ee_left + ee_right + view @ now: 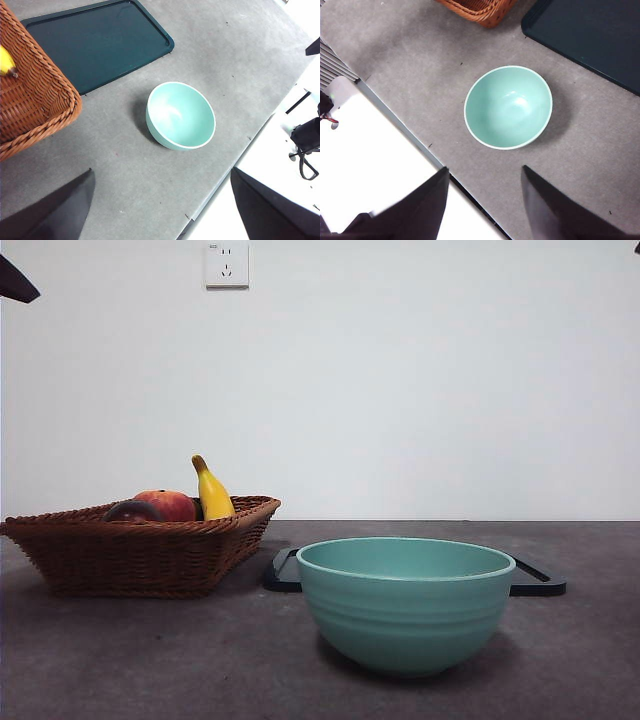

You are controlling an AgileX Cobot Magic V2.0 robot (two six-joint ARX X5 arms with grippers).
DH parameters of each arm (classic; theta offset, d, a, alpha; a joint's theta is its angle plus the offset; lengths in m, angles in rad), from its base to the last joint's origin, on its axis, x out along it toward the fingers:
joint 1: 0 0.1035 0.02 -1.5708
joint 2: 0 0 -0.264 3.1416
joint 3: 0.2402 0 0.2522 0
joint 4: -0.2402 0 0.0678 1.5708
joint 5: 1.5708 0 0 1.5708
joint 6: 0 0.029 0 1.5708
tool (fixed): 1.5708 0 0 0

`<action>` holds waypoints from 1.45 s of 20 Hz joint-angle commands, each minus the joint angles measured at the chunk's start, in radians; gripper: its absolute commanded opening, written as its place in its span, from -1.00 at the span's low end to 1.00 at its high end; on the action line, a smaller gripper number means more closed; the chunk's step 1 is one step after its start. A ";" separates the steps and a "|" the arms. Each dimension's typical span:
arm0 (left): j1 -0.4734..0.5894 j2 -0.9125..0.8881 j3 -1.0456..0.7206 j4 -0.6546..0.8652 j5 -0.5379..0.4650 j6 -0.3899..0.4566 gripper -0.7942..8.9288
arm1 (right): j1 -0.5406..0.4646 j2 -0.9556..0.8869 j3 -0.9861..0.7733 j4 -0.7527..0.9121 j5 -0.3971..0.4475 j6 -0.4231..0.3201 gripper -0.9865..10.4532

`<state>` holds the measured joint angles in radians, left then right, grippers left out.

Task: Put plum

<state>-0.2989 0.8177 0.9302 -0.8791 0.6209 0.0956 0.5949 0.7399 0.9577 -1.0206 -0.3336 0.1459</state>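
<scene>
Left gripper (160, 210): high above the table, jaws spread wide, nothing between them. In its wrist view the bowl and a corner of the basket lie below. In the front view only a black tip shows at the top left corner.
Wicker basket (140, 545): brown, woven, on the left of the grey table (200, 660); holds three fruits.
Plum (133, 511): dark maroon, in the basket, at the left of the fruit group, touching the red-orange fruit; only its top clears the rim.
Red-orange fruit (168, 504): round, in the basket, between plum and banana.
Banana (211, 492): yellow, leaning up with its brown stem end highest, at the right of the fruit.
Wall socket (227, 264): white, on the wall above.
Tray (535, 580): dark, flat, lying behind the bowl, ends showing on both sides.
Bowl (405, 602): pale green, upright, empty, right of the basket and apart from it.
Right gripper (485, 210): also high, over the table edge near the bowl, jaws part open and empty.
</scene>
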 commanded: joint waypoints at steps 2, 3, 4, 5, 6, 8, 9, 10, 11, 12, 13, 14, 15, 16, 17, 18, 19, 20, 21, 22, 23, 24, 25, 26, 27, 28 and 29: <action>-0.003 0.006 0.013 0.009 0.006 0.016 0.05 | 0.007 0.008 0.020 0.005 -0.001 -0.008 -0.42; -0.003 0.006 0.013 0.008 0.006 0.016 0.05 | 0.007 0.010 0.020 0.005 -0.001 -0.008 -0.42; -0.003 0.006 0.013 0.008 0.006 0.016 0.05 | 0.007 0.011 0.020 0.005 -0.001 -0.008 -0.42; -0.003 0.006 0.013 0.008 0.006 0.016 0.05 | 0.007 0.010 0.020 0.005 -0.001 -0.008 -0.42; -0.003 0.006 0.013 0.008 0.006 0.016 0.05 | 0.007 0.010 0.020 0.005 -0.001 -0.008 -0.42; -0.003 0.006 0.013 0.008 0.006 0.016 0.03 | 0.007 0.010 0.020 0.005 -0.001 -0.008 -0.43; -0.003 0.006 0.013 0.008 0.006 0.016 -0.09 | 0.007 0.010 0.020 0.005 -0.001 -0.008 -0.44; -0.003 0.006 0.013 0.008 0.006 0.016 -0.26 | 0.007 0.010 0.020 0.005 -0.001 -0.008 -0.55; -0.003 0.006 0.013 0.008 0.006 0.016 -0.46 | 0.007 0.010 0.020 0.004 -0.001 -0.008 -0.69; -0.003 0.006 0.013 0.008 0.006 0.017 -0.65 | 0.007 0.010 0.020 0.002 -0.001 -0.008 -0.82; -0.003 0.006 0.013 0.008 0.006 0.017 -0.83 | 0.007 0.010 0.020 0.002 -0.001 -0.008 -0.82; -0.003 0.006 0.013 0.008 0.006 0.017 -0.82 | 0.007 0.010 0.020 0.002 -0.001 -0.008 -0.82; -0.003 0.006 0.013 0.008 0.006 0.017 -0.82 | 0.007 0.010 0.020 0.003 0.001 -0.008 -0.82; -0.003 0.006 0.013 0.009 0.006 0.017 -0.82 | 0.007 0.010 0.020 0.006 0.001 -0.008 -0.82; -0.003 0.006 0.013 0.009 0.006 0.017 -0.82 | 0.007 0.010 0.020 0.006 0.000 -0.006 -0.82; -0.003 0.006 0.013 0.009 0.006 0.016 -0.82 | 0.007 0.010 0.020 0.006 0.000 -0.002 -0.82; -0.003 0.006 0.013 0.010 0.006 0.016 -0.82 | 0.007 0.010 0.020 0.007 0.000 -0.002 -0.82; -0.003 0.006 0.013 0.010 0.006 0.017 -0.82 | 0.007 0.010 0.020 0.006 0.000 -0.002 -0.82; -0.003 0.006 0.013 0.010 0.006 0.017 -0.82 | 0.007 0.010 0.020 0.007 0.000 -0.002 -0.82; -0.003 0.006 0.013 0.011 0.006 0.017 -0.82 | 0.007 0.010 0.020 0.007 0.000 -0.002 -0.82; -0.003 0.006 0.013 0.011 0.006 0.017 -0.82 | 0.007 0.010 0.020 0.007 0.000 -0.002 -0.82; -0.003 0.006 0.013 0.011 0.006 0.017 -0.82 | 0.007 0.010 0.020 0.007 0.000 -0.002 -0.82; -0.003 0.006 0.013 0.011 0.006 0.016 -0.82 | 0.007 0.010 0.020 0.007 0.000 -0.002 -0.82; -0.003 0.006 0.013 0.011 0.006 0.017 -0.82 | 0.007 0.010 0.020 0.007 0.000 -0.002 -0.82; -0.003 0.006 0.013 0.010 0.006 0.017 -0.82 | 0.007 0.010 0.020 0.007 0.000 -0.002 -0.82; -0.003 0.006 0.013 0.011 0.006 0.017 -0.82 | 0.007 0.010 0.020 0.007 0.000 -0.002 -0.82; -0.003 0.006 0.013 0.011 0.006 0.017 -0.82 | 0.007 0.010 0.020 0.007 0.000 -0.002 -0.82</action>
<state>-0.2989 0.8177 0.9302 -0.8791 0.6209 0.0959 0.5949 0.7441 0.9577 -1.0206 -0.3336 0.1459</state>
